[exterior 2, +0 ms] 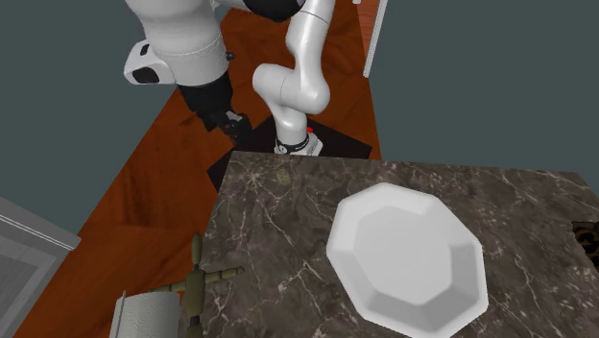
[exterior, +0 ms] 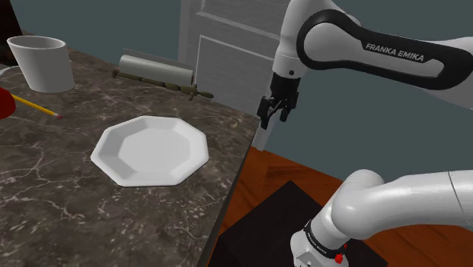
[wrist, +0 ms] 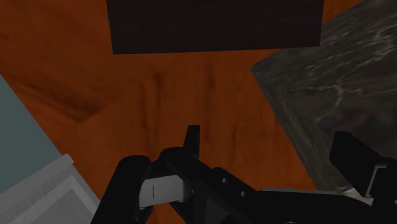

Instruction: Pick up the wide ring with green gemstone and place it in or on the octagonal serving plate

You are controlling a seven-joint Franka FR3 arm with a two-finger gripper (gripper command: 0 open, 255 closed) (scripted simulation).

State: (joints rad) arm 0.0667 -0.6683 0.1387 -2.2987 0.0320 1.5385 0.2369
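Jaws parted, the all-black two-finger gripper (exterior: 273,114) hangs beside the dark marble table (exterior: 61,205), pickup not begun; the wide ring (exterior 2: 281,178), seemingly a speck at its edge, lies apart from the white octagonal plate (exterior: 151,148).

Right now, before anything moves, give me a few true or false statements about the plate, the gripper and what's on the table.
1. The plate has nothing on it. True.
2. The gripper hangs over the plate. False: it hangs past the table edge, above the wood floor.
3. The gripper is shut on something. False: it is open, with nothing in it.
4. A yellow pencil lies on the table. True.
5. The white cup lies on its side. False: it stands upright.
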